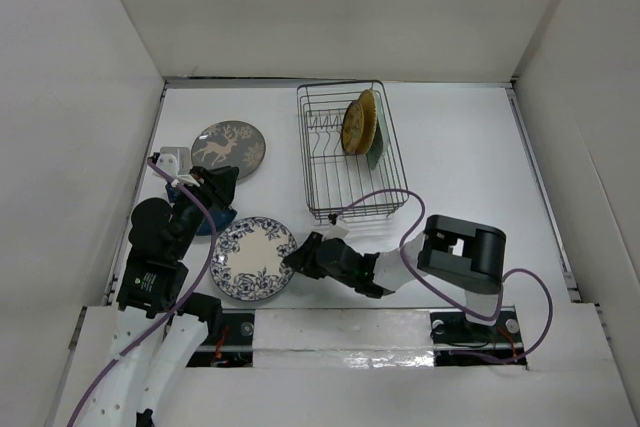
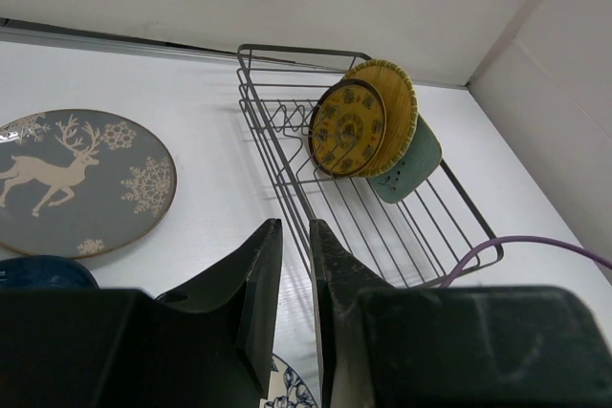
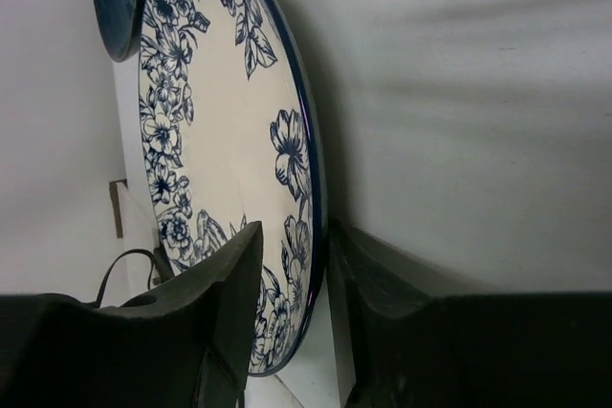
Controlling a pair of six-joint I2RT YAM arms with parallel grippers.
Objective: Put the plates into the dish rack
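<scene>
The dish rack (image 1: 303, 147) stands at the back centre. An amber plate (image 1: 355, 127), a yellow plate (image 1: 368, 112) and a pale green plate (image 1: 375, 152) stand upright in it; they also show in the left wrist view, where the amber plate (image 2: 347, 128) is in front. The grey deer plate (image 1: 228, 149) lies flat at the left. The white floral plate (image 1: 250, 257) lies near the front. My right gripper (image 1: 293, 259) is open and straddles its right rim (image 3: 311, 160). My left gripper (image 1: 222, 185) is slightly open and empty above the dark blue plate (image 1: 212, 219).
A small pale square mount on my left wrist shows left of the deer plate. A purple cable (image 1: 370, 197) drapes from the right arm across the rack's near end. White walls enclose the table on three sides.
</scene>
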